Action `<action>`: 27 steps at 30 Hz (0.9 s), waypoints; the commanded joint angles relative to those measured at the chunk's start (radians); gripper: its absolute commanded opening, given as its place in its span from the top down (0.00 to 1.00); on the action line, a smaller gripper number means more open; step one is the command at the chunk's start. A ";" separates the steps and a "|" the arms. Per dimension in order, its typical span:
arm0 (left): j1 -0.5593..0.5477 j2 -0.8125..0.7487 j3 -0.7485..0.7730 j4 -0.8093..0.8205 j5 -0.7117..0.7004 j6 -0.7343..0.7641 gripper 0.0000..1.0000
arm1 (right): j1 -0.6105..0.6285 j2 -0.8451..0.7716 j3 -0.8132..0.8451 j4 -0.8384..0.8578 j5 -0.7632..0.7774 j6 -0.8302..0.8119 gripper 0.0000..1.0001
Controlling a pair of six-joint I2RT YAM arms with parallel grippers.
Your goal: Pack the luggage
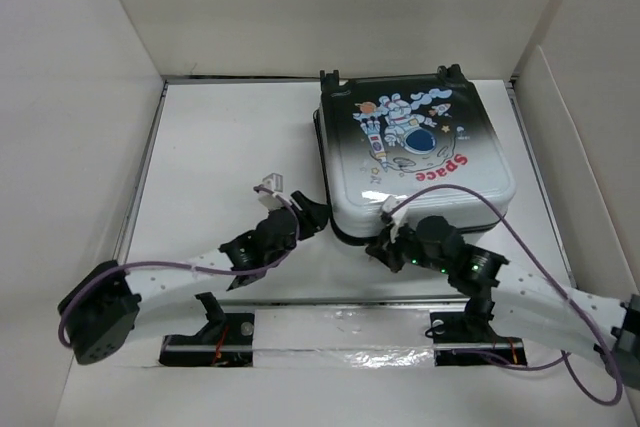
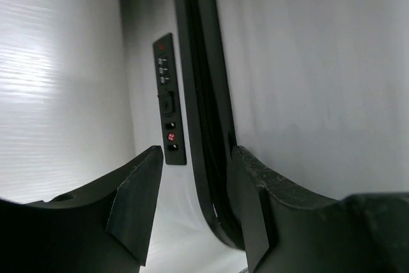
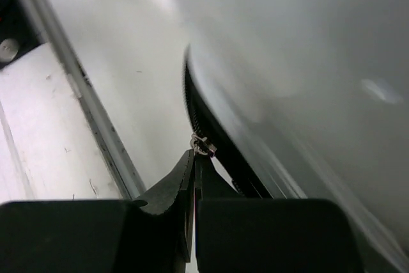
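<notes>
The luggage lies flat and closed on the white table, its astronaut cartoon and red "Space" lettering facing up and its black caster wheels at the far edge. White walls rise behind and to both sides of it.

The left gripper sits at the luggage's near left corner. In the left wrist view its fingers stand apart, with nothing clamped between them. They point along the luggage's side, where a narrow black lock panel with small dials sits just beside the dark zipper band. The band runs down into the gap and curves close past the right-hand finger.

The right gripper is at the luggage's near edge, left of the middle. In the right wrist view its fingers are pressed together. A small metal zipper pull sits right at their tips, on the black zipper line under the pale shell. Whether the pull's tab is pinched between them cannot be told.
</notes>
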 commanded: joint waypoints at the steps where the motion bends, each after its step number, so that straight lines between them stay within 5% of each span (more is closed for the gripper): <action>1: -0.141 0.162 0.109 0.072 -0.072 -0.015 0.55 | -0.069 -0.203 0.008 -0.035 0.045 0.182 1.00; 7: -0.109 0.070 0.170 0.023 -0.121 0.044 0.51 | -0.097 -0.472 -0.118 -0.085 0.171 0.333 1.00; 10: 0.053 -0.047 0.156 -0.040 -0.106 0.080 0.39 | -0.097 -0.446 -0.162 0.007 0.132 0.344 1.00; 13: 0.292 -0.016 0.215 0.006 0.092 0.114 0.31 | -0.087 -0.375 -0.143 0.023 0.131 0.320 1.00; 16: 0.440 0.186 0.422 -0.011 0.236 0.163 0.22 | -0.078 -0.343 -0.091 -0.034 0.131 0.291 1.00; 20: 0.523 0.506 0.881 -0.148 0.478 0.228 0.14 | -0.069 -0.355 -0.077 -0.068 0.131 0.281 1.00; 27: 0.546 0.995 1.553 -0.503 0.568 0.337 0.13 | -0.060 -0.374 -0.103 -0.031 0.090 0.303 1.00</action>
